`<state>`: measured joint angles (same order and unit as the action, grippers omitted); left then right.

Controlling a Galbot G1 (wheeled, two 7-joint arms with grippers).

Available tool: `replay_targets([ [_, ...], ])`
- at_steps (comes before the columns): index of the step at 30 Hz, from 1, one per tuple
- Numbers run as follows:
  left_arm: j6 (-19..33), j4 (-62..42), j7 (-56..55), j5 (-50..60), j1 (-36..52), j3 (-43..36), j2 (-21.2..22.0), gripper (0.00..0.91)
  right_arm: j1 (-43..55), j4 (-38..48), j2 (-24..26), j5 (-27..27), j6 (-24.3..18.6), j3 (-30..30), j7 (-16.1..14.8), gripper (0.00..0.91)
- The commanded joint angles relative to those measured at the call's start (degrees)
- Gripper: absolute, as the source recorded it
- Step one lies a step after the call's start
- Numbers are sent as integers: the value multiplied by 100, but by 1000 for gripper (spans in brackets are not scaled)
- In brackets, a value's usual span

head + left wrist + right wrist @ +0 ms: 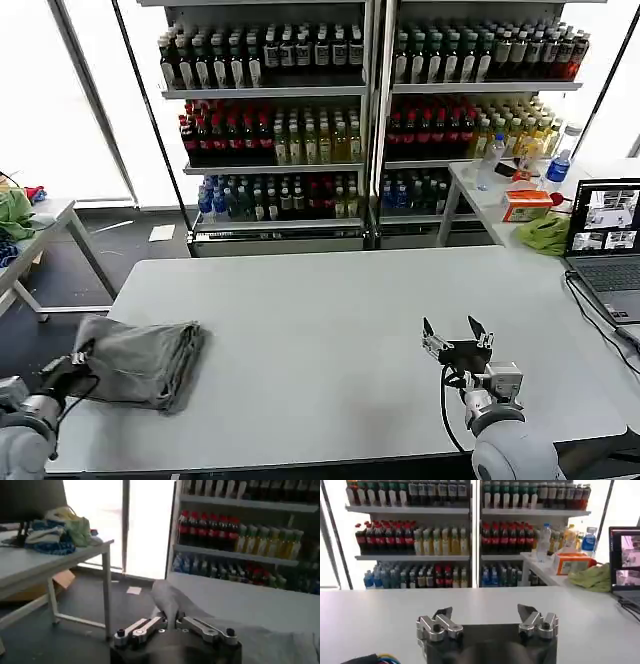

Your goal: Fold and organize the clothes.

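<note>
Left gripper (78, 357) pinching folded shirt (140, 360) lower left, right gripper (455, 332) wide open, idle; best squared gently.

Folded shirt (140, 358): plain mid grey, no print showing on the exposed face. Table (330, 330): pale grey-white, unpatterned. Left gripper (170, 626) and right gripper (455, 333): black bodies, silver-grey finger links. Shelf bottles (300, 140): rows with red, yellow-green and blue labels. Cloth (545, 232) by the laptop (605, 235): bright yellow-green. Box (525, 205) beside it: orange and white.
</note>
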<state>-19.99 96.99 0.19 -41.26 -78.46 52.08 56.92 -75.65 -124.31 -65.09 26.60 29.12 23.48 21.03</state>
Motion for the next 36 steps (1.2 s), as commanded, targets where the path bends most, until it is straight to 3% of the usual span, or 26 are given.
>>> replay_targets([
  [1, 14, 30, 7, 206, 182, 753, -701, 0, 46, 25, -1, 34, -9, 7, -7, 907],
  [7, 20, 229, 5, 461, 189, 555, -620, 0, 47, 67, -7, 47, -17, 50, -12, 907],
  [15, -154, 1296, -370, 892, 59, -353, -124, 0, 11, 134, -50, 25, -18, 89, -11, 907],
  [20, -340, 2137, -538, 1479, 133, -1702, 100, 0, -76, 120, -133, -6, -13, 149, -15, 907],
  [26, -481, 2354, -642, 2219, 531, -3295, 332, 0, -209, 56, -219, -99, -3, 220, -8, 907],
  [34, -476, 2140, -739, 2271, 956, -4164, 544, 0, -415, -47, -256, -250, 13, 295, -5, 907],
  [36, -471, 2011, -730, 2308, 1006, -4208, 647, 50, -436, -84, -250, -257, 25, 295, -5, 907],
])
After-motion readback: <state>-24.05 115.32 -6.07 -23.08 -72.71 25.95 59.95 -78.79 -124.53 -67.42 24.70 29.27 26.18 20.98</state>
